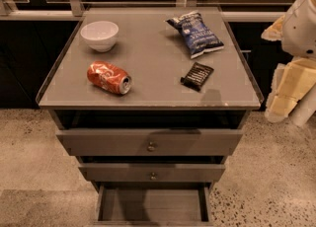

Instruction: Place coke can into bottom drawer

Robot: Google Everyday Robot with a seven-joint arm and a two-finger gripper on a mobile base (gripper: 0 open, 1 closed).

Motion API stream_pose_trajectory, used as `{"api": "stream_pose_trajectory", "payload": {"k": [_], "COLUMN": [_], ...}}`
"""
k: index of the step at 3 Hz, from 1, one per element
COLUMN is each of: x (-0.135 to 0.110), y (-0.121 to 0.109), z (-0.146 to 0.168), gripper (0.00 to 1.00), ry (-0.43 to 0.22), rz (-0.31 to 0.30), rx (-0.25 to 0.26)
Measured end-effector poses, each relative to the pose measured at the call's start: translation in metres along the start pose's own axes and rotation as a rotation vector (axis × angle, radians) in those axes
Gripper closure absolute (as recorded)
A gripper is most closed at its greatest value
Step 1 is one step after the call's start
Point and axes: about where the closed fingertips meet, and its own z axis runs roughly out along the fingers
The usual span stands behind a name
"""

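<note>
Dented red coke can lies sideways at 8 o'clock on the cabinet top; grey bottom drawer, 6 o'clock, stands open; gripper, probably, hangs at 3 o'clock

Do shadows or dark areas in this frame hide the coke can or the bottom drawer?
Camera view: the coke can lies evenly lit on the cabinet top; the bottom drawer is open, shaded inside but visible; the gripper, at the frame's right edge, is brightly lit.

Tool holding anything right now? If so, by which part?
Nothing. The tool is at the right edge, off the cabinet top; the coke can lies there on its side, untouched.
</note>
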Motion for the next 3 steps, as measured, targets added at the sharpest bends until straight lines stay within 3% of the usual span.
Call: {"api": "stream_pose_trajectory", "payload": {"k": [2, 3], "x": [-0.012, -0.052], "y": [-0.003, -0.023], "z": [0.002, 0.019], "gripper": [0.0, 0.0], "ry": [-0.027, -0.108], "rz": [-0.018, -0.073], "rx": [0.004, 0.0]}}
